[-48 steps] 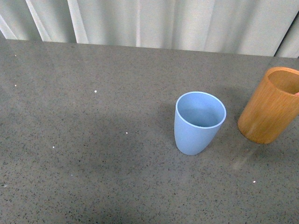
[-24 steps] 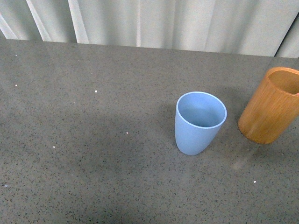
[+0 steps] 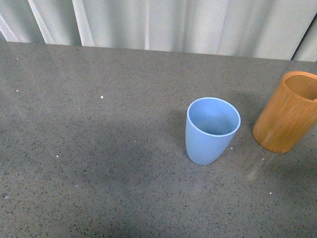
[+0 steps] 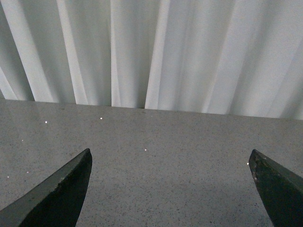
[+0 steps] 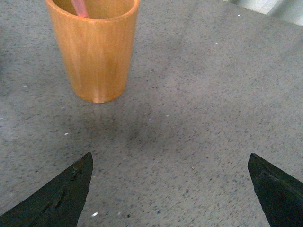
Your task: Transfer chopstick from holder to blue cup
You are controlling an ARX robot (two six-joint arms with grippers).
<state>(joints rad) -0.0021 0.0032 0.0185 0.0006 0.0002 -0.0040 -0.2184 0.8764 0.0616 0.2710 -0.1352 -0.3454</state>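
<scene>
Inside wood-grain cylindrical holder (image 5: 97, 47), seemingly pink chopstick (image 5: 79, 7); left tool (image 4: 170, 151), right tool (image 5: 170, 154) spread.

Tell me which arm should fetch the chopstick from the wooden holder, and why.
Right. The right gripper, jaws open, faces the holder with the chopstick inside; the front view puts the holder far right. The left gripper, also open, sees only table and curtain.

The blue cup (image 3: 212, 133), a light blue matte tumbler tapering to a narrower base, stands upright right of centre. The holder (image 3: 286, 116), an orange-brown wood-grain cylinder, stands upright to the cup's right, not touching it. The salmon-pink chopstick (image 5: 79, 7) rests inside the holder, against its rim.
</scene>
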